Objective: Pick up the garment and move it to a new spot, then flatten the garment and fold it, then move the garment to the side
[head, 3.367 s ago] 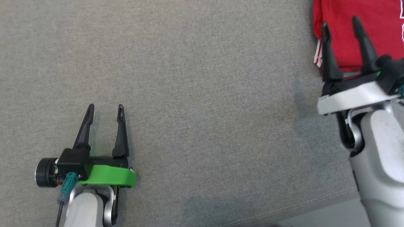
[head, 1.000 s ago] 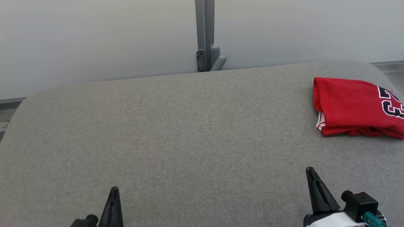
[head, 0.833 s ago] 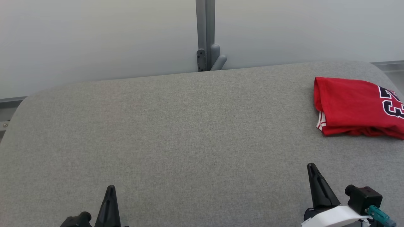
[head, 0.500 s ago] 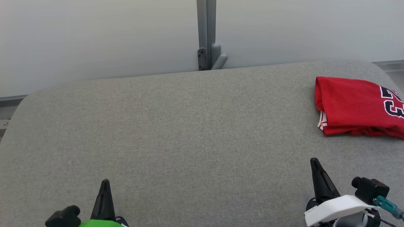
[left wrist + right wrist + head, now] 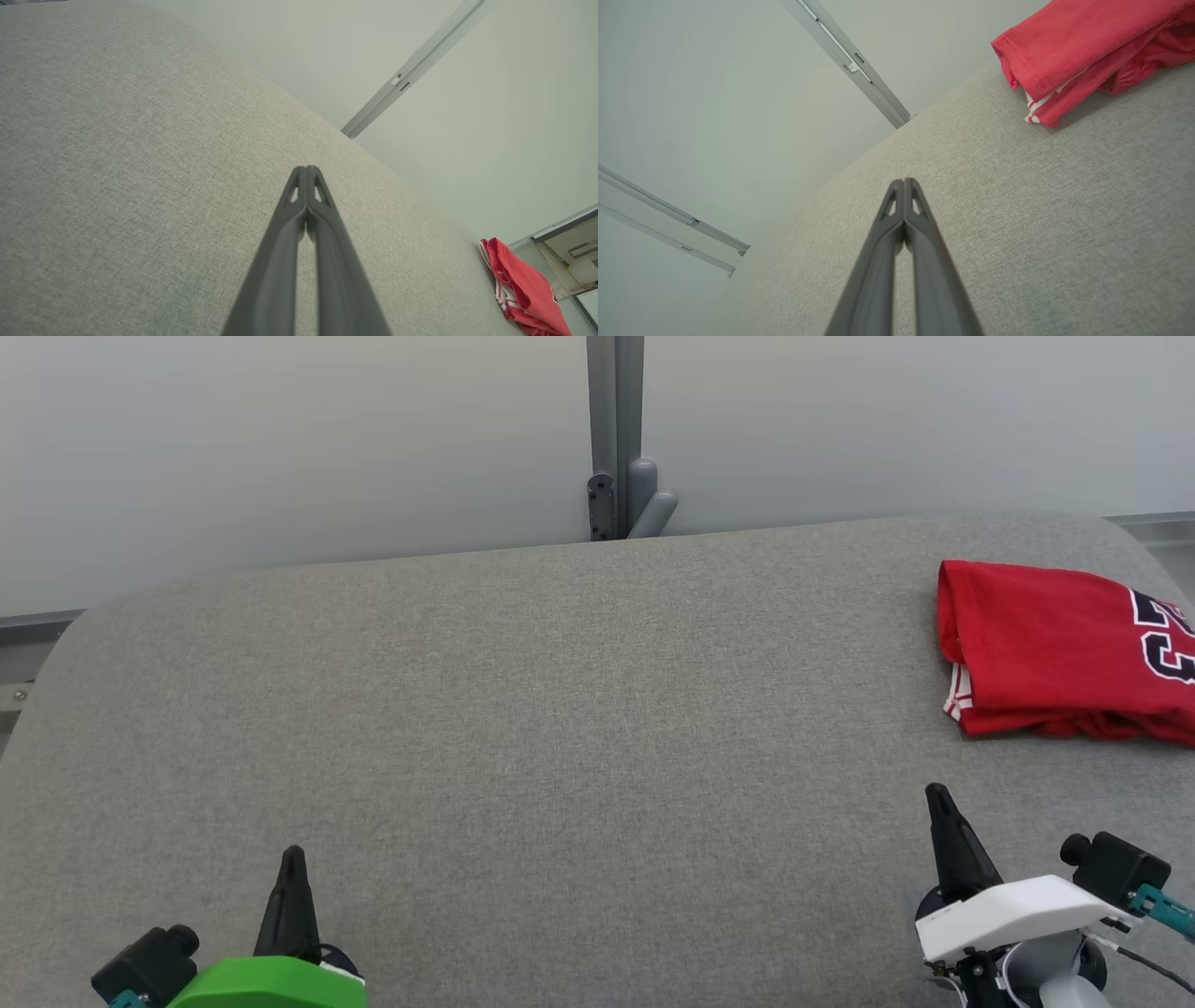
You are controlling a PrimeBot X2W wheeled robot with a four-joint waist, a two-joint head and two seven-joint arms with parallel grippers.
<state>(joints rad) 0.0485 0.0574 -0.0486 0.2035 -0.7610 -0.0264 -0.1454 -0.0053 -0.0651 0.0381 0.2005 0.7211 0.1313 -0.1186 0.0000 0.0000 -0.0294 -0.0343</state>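
The garment [image 5: 1055,653], a red jersey with dark numerals and white striped trim, lies folded at the far right of the grey padded table [image 5: 560,728]; the same garment [image 5: 523,289] sits low right in the left wrist view, and the garment [image 5: 1083,56] top right in the right wrist view. My left gripper [image 5: 292,861] is at the bottom left, shut and empty, its tips touching [image 5: 306,170]. My right gripper [image 5: 936,798] is at the bottom right, shut and empty [image 5: 903,183], a short way in front of the jersey and apart from it.
A pale wall with a grey vertical post [image 5: 616,439] stands behind the table's far edge. The table's rounded corners fall away at far left and far right. Bare grey cloth stretches between the two grippers.
The camera lifted from a close downward look to a wide view of the table. Both grippers, open earlier, are shut. Over the last second both have risen slightly in the view.
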